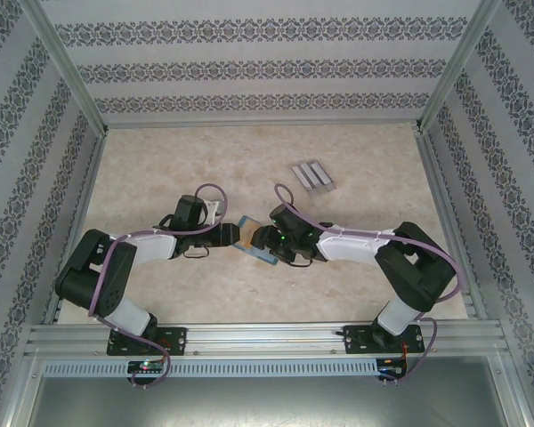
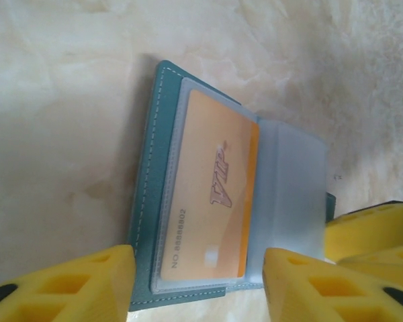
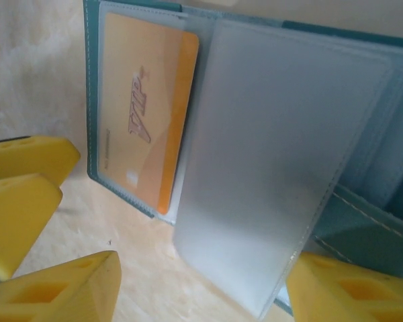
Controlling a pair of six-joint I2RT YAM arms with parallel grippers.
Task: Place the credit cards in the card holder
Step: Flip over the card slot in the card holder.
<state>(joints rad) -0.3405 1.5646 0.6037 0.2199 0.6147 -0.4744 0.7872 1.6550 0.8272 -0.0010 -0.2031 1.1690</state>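
Observation:
The teal card holder [image 2: 146, 201] lies open on the table between both arms [image 1: 265, 257]. An orange-gold card [image 2: 211, 201] marked VIP sits in its clear left pocket [image 3: 138, 111]. A frosted clear sleeve [image 3: 269, 161] stands lifted from the spine. My left gripper [image 2: 198, 288] is open over the holder's near end, one yellow finger [image 2: 87, 282] over the teal edge, the other by the sleeve. My right gripper [image 3: 201, 295] is open, with the sleeve's lower edge between its fingers and its right finger [image 3: 349, 288] at the sleeve's corner. Both grippers, left [image 1: 234, 235] and right [image 1: 260, 238], meet at the holder.
A pale grey slotted rack [image 1: 313, 176] lies on the table behind and to the right of the holder. Aluminium frame rails [image 1: 249, 338] and patterned walls enclose the marble-look tabletop [image 1: 160, 169].

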